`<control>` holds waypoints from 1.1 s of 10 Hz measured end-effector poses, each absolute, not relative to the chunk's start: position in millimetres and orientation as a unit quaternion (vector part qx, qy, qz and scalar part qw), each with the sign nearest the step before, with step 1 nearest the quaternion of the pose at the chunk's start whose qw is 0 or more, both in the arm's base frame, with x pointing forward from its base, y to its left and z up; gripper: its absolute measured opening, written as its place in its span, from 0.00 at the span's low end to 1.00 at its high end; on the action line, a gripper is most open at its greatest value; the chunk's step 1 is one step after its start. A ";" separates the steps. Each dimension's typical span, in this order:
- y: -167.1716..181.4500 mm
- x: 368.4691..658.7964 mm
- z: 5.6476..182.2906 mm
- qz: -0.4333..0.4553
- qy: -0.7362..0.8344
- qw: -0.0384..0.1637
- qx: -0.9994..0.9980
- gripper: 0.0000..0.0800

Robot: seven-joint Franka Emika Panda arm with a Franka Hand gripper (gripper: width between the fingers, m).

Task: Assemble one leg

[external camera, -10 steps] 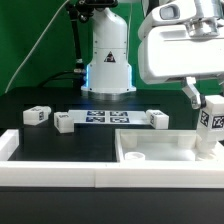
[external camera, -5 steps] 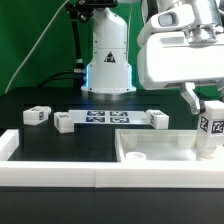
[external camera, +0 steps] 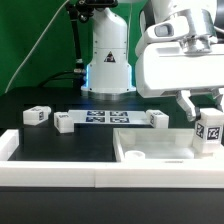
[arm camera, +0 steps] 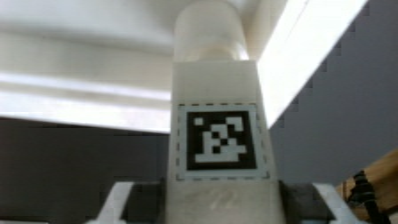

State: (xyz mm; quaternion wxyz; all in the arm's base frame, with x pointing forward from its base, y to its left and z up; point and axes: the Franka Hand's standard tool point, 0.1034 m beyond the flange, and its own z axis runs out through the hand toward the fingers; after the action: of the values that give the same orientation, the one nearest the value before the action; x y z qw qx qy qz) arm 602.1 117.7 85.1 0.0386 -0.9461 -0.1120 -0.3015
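Note:
My gripper is shut on a leg, a small white peg with a black-and-white tag facing the camera. I hold it upright at the exterior view's right, over the right end of the large flat white square piece. Its lower end is at that piece's surface; I cannot tell whether they touch. In the wrist view the leg fills the middle, its tag visible, between my gripper's two fingers. Three more legs lie on the black table: two at the left, one at mid-right.
The marker board lies flat between the loose legs. White border rails run along the front and left. The robot base stands behind the marker board.
My gripper has come down with the leg in it, bringing the leg lower onto the right end of the large white piece. The loose legs have not moved.

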 end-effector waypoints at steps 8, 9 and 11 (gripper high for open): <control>118.0 599.6 81.9 -0.288 -0.120 0.038 -0.949 0.74; 118.0 599.5 81.8 -0.288 -0.120 0.038 -0.949 0.80; 118.0 599.5 81.7 -0.288 -0.120 0.038 -0.949 0.81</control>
State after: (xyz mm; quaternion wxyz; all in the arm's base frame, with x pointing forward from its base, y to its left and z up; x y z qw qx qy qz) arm 599.5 118.0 81.7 0.0378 -0.9494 -0.1200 -0.2877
